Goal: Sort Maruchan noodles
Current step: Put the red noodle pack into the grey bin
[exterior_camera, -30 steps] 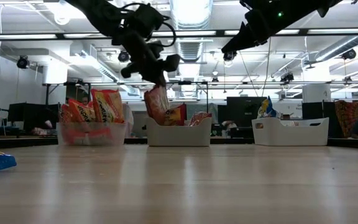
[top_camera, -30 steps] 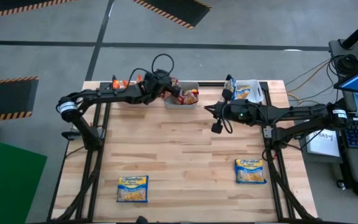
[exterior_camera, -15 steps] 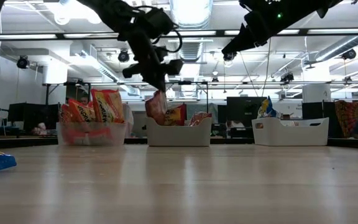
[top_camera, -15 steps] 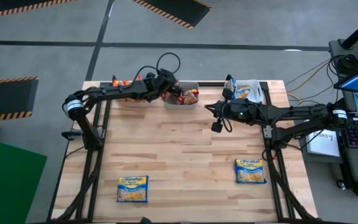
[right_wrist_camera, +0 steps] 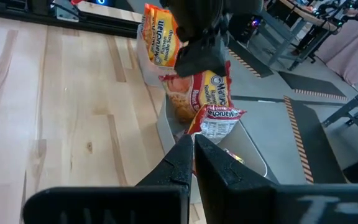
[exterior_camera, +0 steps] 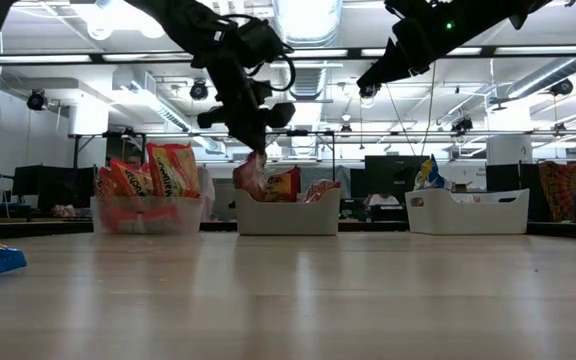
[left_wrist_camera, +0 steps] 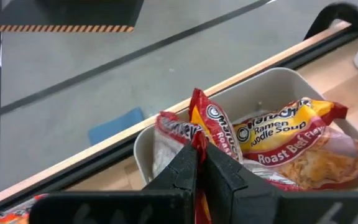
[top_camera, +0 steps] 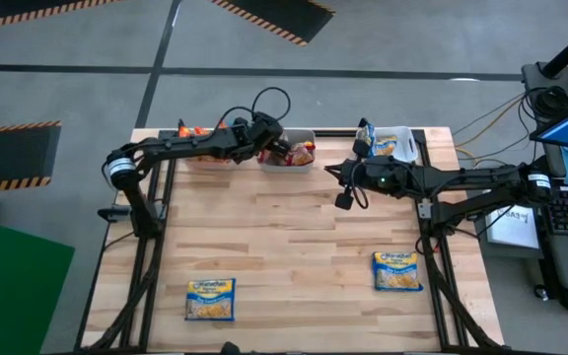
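My left gripper (top_camera: pixel 273 145) is shut on a red Maruchan packet (left_wrist_camera: pixel 211 122) over the middle grey bin (top_camera: pixel 286 166) at the table's far edge. In the low view the packet (exterior_camera: pixel 250 174) hangs with its lower part behind the bin's wall (exterior_camera: pixel 288 216). Other red packets (left_wrist_camera: pixel 291 134) lie in that bin. My right gripper (top_camera: pixel 346 201) is shut and empty, held high above the table's middle, right of the bin. Two blue-and-yellow packets (top_camera: pixel 211 299) (top_camera: pixel 397 270) lie flat near the table's front edge. My left gripper pinches the red packet's upper edge (left_wrist_camera: pixel 197 134) between its two fingers. The fingers come from above, slanting down toward the far edge. The packet hangs below them, its lower part inside the middle bin; whether it rests on the packets there I cannot tell.
A clear bin (top_camera: pixel 193 135) with orange packets (exterior_camera: pixel 171 170) stands left of the middle bin. A white bin (top_camera: pixel 395 148) with a blue packet stands at the far right. Bare wood lies between the bins and the two front packets.
My left gripper has gone a little down over the middle bin. The red packet has sunk with it, so that its lower part now sits lower inside the bin. It stays held.
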`<move>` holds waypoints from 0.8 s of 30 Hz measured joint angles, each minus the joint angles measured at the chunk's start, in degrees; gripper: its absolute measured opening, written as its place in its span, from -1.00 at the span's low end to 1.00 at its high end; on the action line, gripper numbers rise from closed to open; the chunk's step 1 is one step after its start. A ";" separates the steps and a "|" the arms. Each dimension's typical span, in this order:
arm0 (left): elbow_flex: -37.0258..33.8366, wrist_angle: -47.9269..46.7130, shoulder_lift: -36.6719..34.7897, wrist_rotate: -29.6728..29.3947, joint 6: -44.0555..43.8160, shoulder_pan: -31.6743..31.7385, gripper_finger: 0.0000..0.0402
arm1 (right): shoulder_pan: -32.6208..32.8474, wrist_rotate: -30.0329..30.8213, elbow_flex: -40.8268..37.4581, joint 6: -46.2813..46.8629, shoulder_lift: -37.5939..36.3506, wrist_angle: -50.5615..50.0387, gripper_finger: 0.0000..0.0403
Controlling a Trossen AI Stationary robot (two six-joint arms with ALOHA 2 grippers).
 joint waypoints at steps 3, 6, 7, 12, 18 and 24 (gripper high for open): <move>0.33 -0.18 0.46 0.04 1.10 0.00 -0.94 | -0.01 0.00 0.00 0.00 0.00 -0.11 -0.96; 1.02 -0.04 0.47 0.02 2.88 0.00 -0.80 | -0.02 0.00 0.00 0.00 0.00 -0.17 -0.96; 1.18 -0.07 0.47 0.01 3.61 0.00 -0.74 | -0.02 0.00 0.00 0.00 0.00 -0.17 -0.96; 1.22 -0.11 0.47 -4.63 7.08 0.08 -0.38 | -0.02 0.00 0.00 0.02 0.00 -0.27 -0.96; 1.53 0.00 -0.61 -6.01 15.58 -0.88 -0.05 | -0.02 0.00 0.00 0.04 0.00 -0.34 -0.96; 0.10 4.12 1.43 -6.35 19.63 0.68 -0.08 | -0.02 0.00 -0.02 0.02 0.00 -0.31 -0.96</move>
